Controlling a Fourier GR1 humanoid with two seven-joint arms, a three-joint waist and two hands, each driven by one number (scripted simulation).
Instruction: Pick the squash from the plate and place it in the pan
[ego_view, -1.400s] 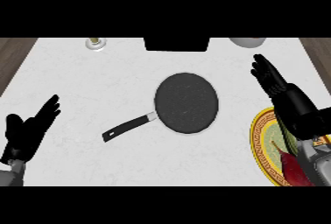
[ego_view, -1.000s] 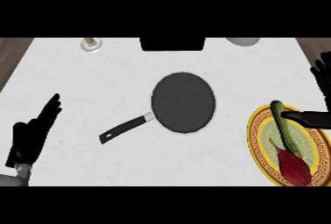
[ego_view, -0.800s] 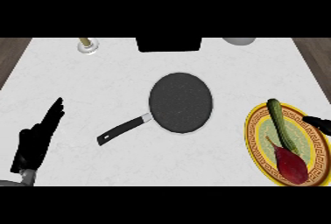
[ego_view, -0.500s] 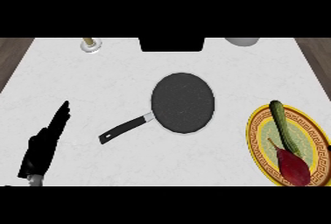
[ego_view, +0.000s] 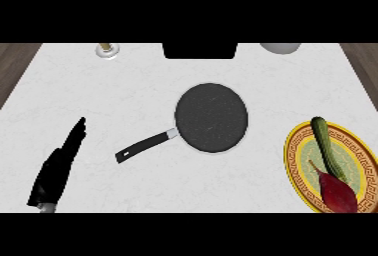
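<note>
- The white counter carries everything. The pan and the plate are well apart on it, so the carry, by my judgement, is a plain sweep leftward with nothing standing between.
- The dark pan lies near the middle, its black handle pointing down-left. It holds nothing. A release over its centre, away from the handle side, should keep the squash from rolling onto the rim.
- The gold-rimmed plate sits at the right edge, partly cut off by the frame.
- The left hand rests at lower left, seen edge-on, fingers straight and together, holding nothing. It is far from the plate and looks the poorer choice for the pick.
- The right hand shows nowhere, so its fingers cannot be told. The plate's side suits it best.
- The squash, long and green, lies lengthwise on the plate. Fingers should close across its narrow width, near the middle, so it stays level when lifted.
- A dark red vegetable touches or overlaps the squash's lower end. Gripping the upper half avoids dragging it along.
</note>
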